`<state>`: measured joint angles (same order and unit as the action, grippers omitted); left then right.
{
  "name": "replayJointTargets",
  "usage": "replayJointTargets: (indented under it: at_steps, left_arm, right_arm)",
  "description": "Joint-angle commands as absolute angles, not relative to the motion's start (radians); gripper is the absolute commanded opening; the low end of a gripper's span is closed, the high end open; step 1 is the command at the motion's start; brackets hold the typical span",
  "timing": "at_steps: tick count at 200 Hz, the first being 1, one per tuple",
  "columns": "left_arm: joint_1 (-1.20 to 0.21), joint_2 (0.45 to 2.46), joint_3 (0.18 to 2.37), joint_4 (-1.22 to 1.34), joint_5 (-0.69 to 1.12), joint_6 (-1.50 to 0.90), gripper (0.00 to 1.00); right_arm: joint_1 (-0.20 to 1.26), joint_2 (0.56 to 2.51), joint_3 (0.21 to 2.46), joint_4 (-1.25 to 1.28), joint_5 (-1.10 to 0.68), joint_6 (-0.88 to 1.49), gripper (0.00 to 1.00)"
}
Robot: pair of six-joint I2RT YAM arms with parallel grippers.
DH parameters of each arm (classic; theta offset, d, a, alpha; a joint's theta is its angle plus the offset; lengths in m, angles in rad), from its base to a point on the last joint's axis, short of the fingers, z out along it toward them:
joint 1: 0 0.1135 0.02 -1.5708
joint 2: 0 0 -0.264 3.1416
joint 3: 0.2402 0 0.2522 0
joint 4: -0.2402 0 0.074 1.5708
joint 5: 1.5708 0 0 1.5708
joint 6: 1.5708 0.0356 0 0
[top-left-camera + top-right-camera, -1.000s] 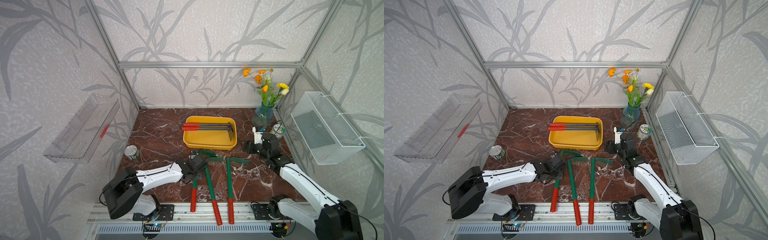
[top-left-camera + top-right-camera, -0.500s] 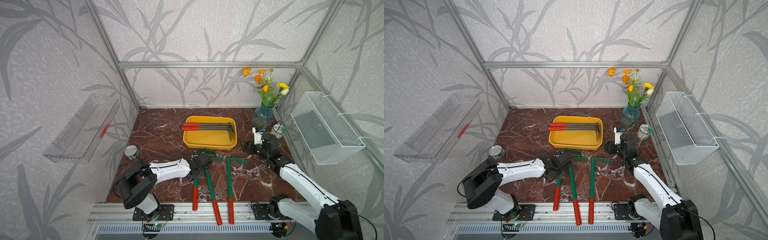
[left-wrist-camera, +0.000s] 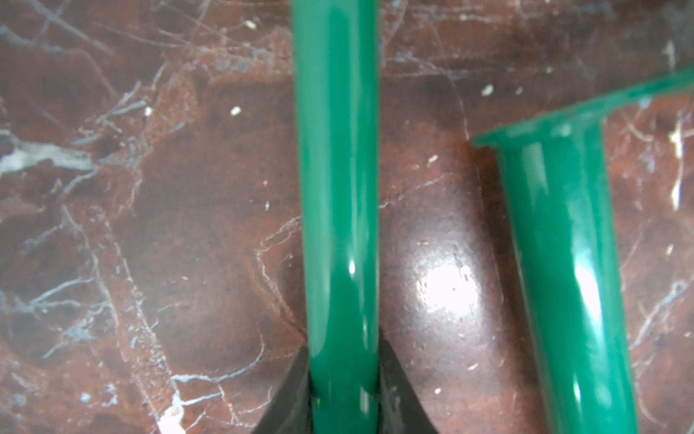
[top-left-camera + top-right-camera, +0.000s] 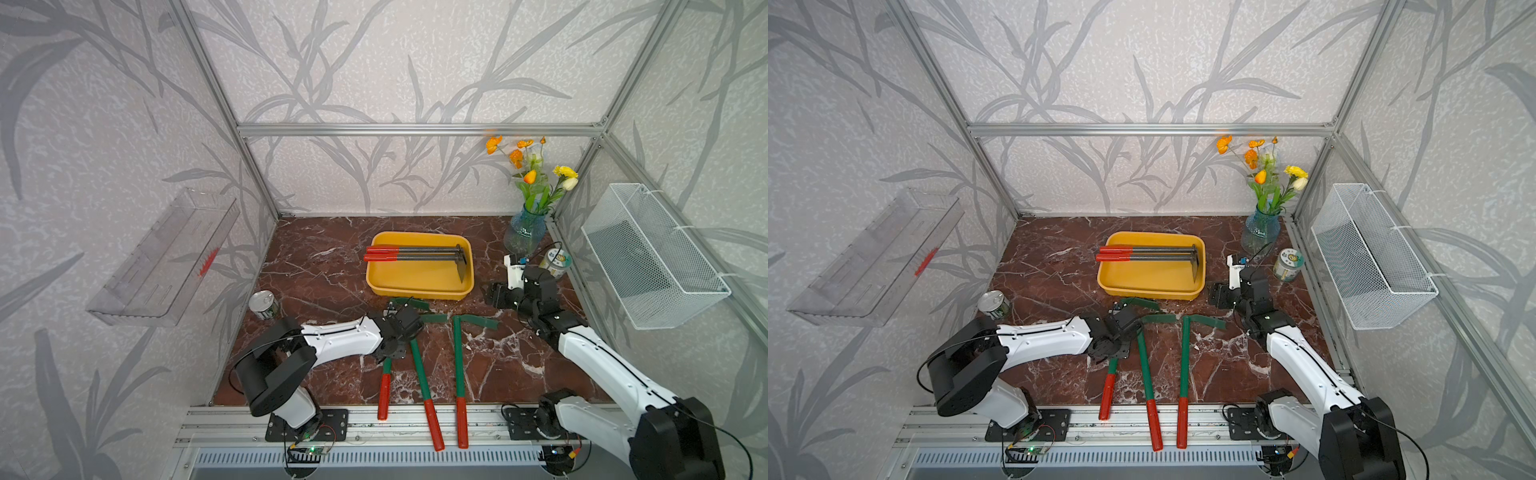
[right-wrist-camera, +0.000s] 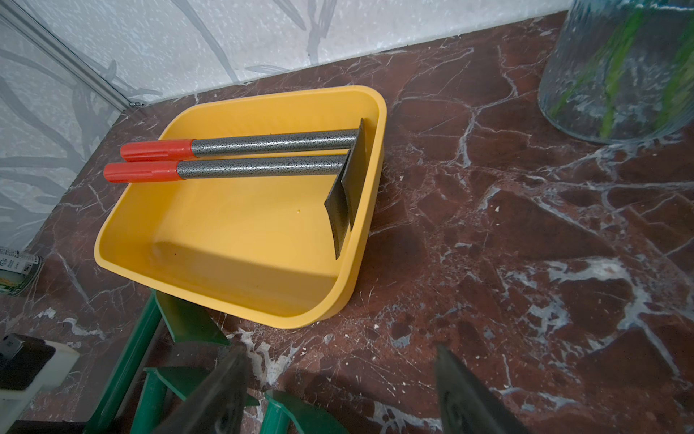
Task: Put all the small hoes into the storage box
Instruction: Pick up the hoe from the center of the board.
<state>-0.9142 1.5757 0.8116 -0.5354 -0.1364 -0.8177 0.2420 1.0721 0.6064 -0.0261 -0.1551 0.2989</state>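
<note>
A clear tray [image 4: 166, 257] hangs on the wall at the left of the frame, with a tin can [image 4: 264, 304] below it on the marble counter [image 4: 316, 266]. Lower middle, the left gripper [image 3: 343, 392] has its jaws pinched narrow on the green shaft of the small hoe [image 4: 384, 390]. The hoe is outside the storage box [image 4: 415, 291], its head just in front of the box's near wall. Right of it lie a second green hoe [image 4: 422, 382] and a third green hoe [image 4: 457, 374]. Mid-frame, two grey-shafted hoes [image 4: 424, 253] rest in the box. Further right, the right gripper [image 5: 338, 377] hovers with jaws spread wide, only bare counter between them. A vase [image 4: 524, 235], a jar [image 4: 555, 262] and a wire basket [image 4: 652, 257] line the right edge.
</note>
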Motion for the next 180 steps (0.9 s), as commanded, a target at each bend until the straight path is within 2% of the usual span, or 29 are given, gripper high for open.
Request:
replayJointTargets:
  at_steps: [1, 63, 180]
  left_arm:
    - [-0.908, 1.641, 0.753, -0.513, -0.057, -0.798, 0.20]
    - [-0.908, 1.530, 0.745, -0.547, -0.077, -0.787, 0.00]
    - [-0.909, 1.348, 0.834, -0.566, -0.140, -0.761, 0.00]
  right_arm:
    - [0.238, 1.077, 0.600, -0.003, -0.140, 0.293, 0.77]
    - [0.236, 1.095, 0.598, 0.011, -0.146, 0.298, 0.77]
    - [0.236, 1.062, 0.604, -0.014, -0.140, 0.303, 0.77]
